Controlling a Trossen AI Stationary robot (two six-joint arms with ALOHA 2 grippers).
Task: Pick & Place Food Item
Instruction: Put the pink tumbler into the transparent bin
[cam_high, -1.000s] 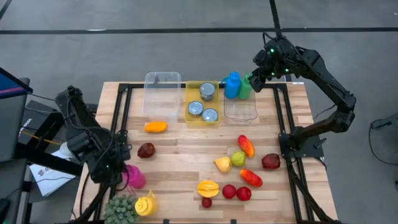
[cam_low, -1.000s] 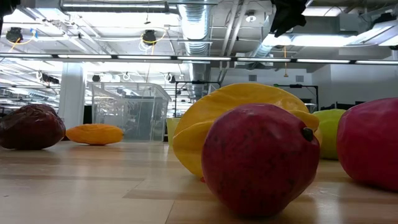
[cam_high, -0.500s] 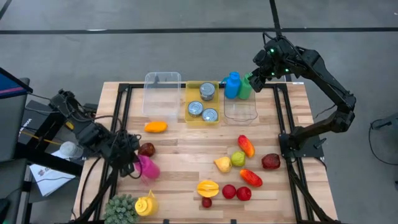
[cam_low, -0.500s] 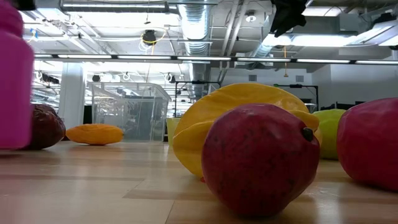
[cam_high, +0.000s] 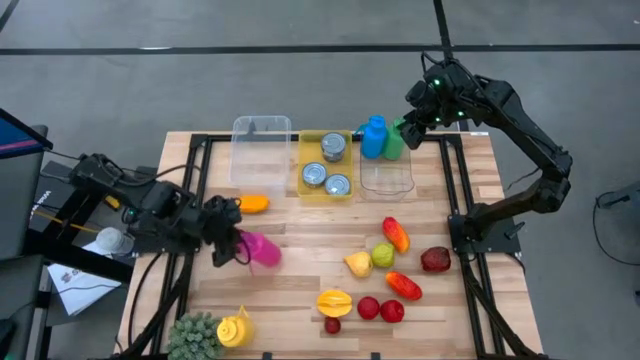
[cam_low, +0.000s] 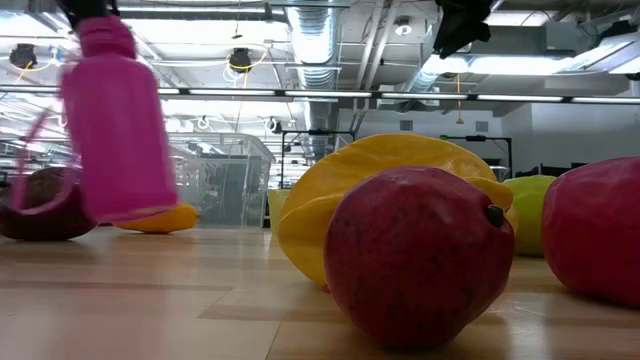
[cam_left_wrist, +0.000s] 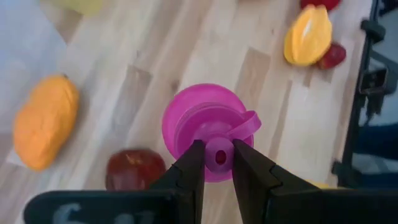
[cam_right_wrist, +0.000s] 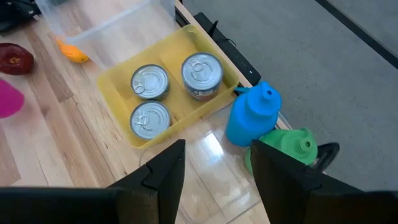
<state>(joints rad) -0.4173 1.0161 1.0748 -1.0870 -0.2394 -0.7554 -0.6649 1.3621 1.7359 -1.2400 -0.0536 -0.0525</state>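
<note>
my left gripper (cam_left_wrist: 214, 163) pinches the pink bottle (cam_high: 262, 249) by its cap, airborne left of table centre; slim grip may slip; right gripper (cam_right_wrist: 214, 165) waits open, far right.

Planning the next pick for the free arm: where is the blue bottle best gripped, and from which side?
The blue bottle stands upright with the green bottle close beside it and the yellow tray on its other side. A top-down approach likely suits best, closing on the narrow neck, where both neighbours leave room. The right end effector hangs open above it.
</note>
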